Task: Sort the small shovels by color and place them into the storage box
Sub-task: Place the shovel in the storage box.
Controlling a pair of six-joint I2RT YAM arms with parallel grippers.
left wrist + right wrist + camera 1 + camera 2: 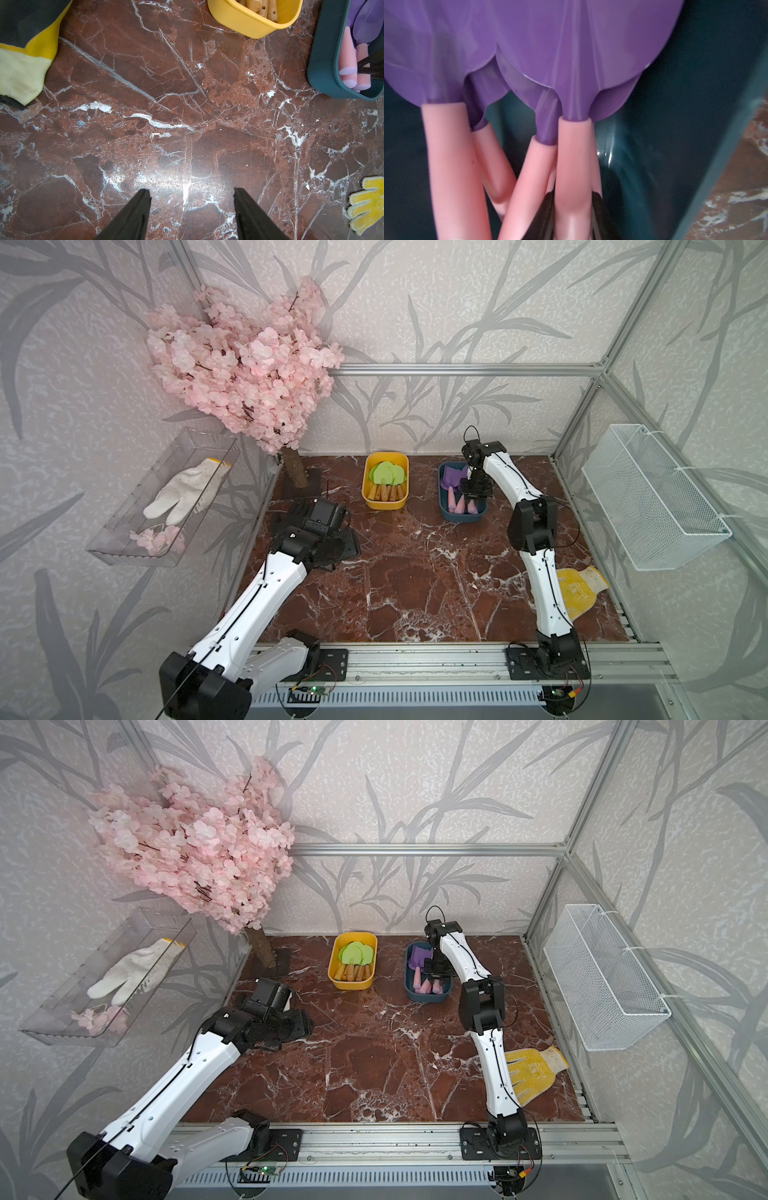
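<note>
Right pincer (573, 196): mine, clamped on pink handle of purple shovel (571, 72), inside blue bin (444, 499) among other purple shovels (453, 479). Green shovels (388, 475): in yellow bin (384, 506), 9 o'clock of blue bin. Left pincer (192, 193): agape over bare marble table (187, 104).

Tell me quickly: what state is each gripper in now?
Left gripper: open, holding nothing.
Right gripper: closed on the handle of a purple shovel in the blue box.

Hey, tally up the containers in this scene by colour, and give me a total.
Yellow tub: 1
Blue tub: 1
Clear tray: 1
White wire basket: 1
Total: 4
</note>
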